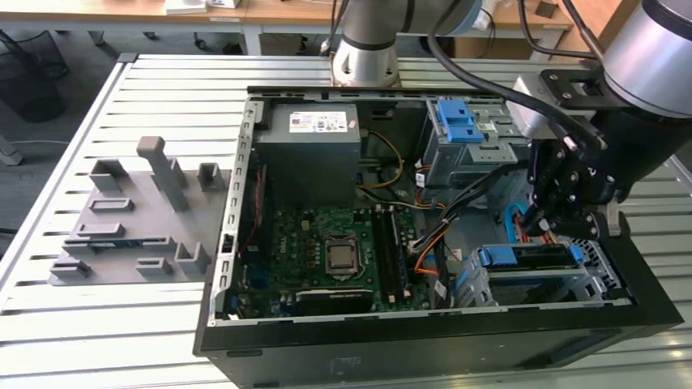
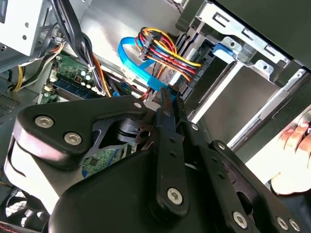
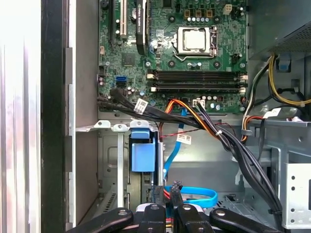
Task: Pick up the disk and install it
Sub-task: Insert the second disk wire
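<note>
Nearest to where one stands, the open computer case lies on its side on the slatted worktop, and just inside its near wall, toward the exterior view's right, sits the disk. It looks to be already seated in the lower bay, with its blue bracket showing at the end that faces the motherboard. Its long axis runs along the case's near wall, from the exterior view's left to its right. The gripper hangs directly over the far edge of that bay, so the disk lies just below and toward the near wall from the fingers, close but, as far as I can judge, not touched. In both wrist views the fingers are drawn narrow, almost together, with something thin between them; the bundle of coloured cables and the looped blue data cable lie just beyond the tips. In the first wrist view the bracket's blue tab stands between the gripper and the motherboard. Counting: one arm, one gripper, one disk. Farther back in the case is one grey cage with two blue latches, then one grey power supply box with a white sticker. Off to the exterior view's left, well apart from the case, one grey fixture block rests on the worktop.
</note>
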`<state>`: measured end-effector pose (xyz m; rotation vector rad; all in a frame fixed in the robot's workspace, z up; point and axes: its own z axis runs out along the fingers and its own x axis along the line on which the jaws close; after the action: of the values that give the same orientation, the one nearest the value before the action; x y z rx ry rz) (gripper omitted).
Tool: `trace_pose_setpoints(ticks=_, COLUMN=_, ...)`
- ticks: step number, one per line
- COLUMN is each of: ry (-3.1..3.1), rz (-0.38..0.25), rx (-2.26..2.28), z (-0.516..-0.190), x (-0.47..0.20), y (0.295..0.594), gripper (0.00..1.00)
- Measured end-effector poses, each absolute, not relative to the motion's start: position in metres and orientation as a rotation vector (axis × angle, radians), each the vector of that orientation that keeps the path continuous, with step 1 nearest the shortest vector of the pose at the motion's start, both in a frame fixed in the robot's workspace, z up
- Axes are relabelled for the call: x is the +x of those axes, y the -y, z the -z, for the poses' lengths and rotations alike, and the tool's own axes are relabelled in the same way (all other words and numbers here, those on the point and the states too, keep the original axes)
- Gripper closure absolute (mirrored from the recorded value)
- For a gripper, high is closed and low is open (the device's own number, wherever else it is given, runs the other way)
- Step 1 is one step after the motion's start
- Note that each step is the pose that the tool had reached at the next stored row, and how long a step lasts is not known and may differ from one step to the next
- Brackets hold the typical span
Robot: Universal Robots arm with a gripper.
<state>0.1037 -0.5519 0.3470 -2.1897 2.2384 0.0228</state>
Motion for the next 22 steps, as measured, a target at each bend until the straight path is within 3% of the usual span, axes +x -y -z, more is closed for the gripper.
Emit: trace_pose_setpoints(ticks=22, ry=-2.237, rz=-0.024, rx=-2.188, z=-0.3371, x=0.1037, y=0.5625, gripper=0.84)
